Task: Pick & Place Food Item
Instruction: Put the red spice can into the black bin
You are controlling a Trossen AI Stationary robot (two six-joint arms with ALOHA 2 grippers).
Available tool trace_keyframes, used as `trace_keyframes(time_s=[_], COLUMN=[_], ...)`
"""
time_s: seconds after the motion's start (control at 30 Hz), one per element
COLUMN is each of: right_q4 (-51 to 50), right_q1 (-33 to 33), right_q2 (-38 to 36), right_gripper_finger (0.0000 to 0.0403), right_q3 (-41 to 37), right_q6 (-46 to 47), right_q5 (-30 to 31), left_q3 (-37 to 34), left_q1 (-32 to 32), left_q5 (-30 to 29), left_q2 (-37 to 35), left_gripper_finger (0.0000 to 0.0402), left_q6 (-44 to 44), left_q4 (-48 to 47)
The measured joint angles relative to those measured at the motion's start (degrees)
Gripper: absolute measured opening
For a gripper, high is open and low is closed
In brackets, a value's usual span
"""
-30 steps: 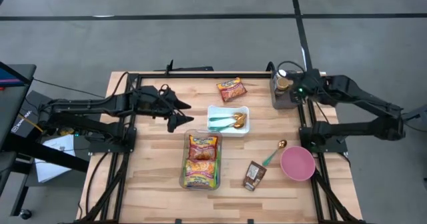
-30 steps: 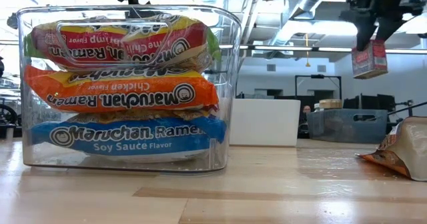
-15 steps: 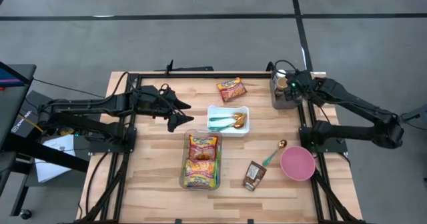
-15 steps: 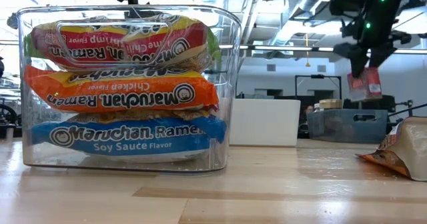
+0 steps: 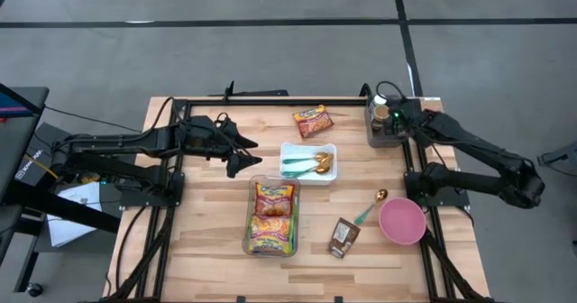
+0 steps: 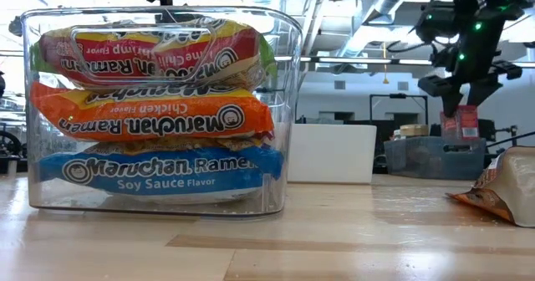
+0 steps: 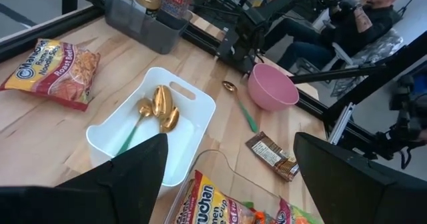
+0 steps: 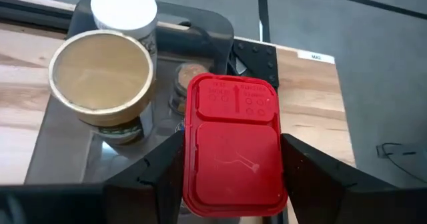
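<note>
The right gripper (image 5: 398, 121) hangs over the grey bin (image 5: 382, 132) with its fingers clamped on a red-lidded container (image 8: 235, 144), while the left gripper (image 5: 242, 153), fingers spread, waits well apart from that bin.

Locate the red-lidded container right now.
The red-lidded container is held in the right pincer, over the grey bin at the table's far right corner in the high view, beside the gold-lidded jar.

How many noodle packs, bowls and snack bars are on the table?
Colourful ramen noodle packets: 4 (three stacked in the clear plastic bin, one loose)
Pink round bowl: 1
Brown wrapped snack bar: 1
Total: 6
</note>
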Motion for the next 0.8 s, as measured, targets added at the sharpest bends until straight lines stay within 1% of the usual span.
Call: trace_keyframes(time_s=[0.17,0.33,0.53,0.8], right_q4=[3.9,5.3,7.3,9.0], right_q1=[-0.2,-0.9,-1.0,-1.0], right_q2=[0.0,0.2,2.3,7.0], right_gripper_finger=[0.0200,0.0200,0.0200,0.0201], right_q3=[-2.6,-3.6,-3.7,-3.8], right_q6=[0.0,0.2,0.0,0.4], right_q5=[0.2,1.0,1.4,1.4], left_q3=[0.0,0.0,0.0,0.0], left_q1=[0.0,0.0,0.0,0.0], left_q5=[0.0,0.0,-0.1,-0.2], left_q2=[0.0,0.0,0.0,0.0], left_gripper_finger=[0.0319,0.0319,0.0319,0.0319], left_q6=[-1.1,-1.7,-2.1,-2.4], left_q4=[0.0,0.0,0.0,0.0])
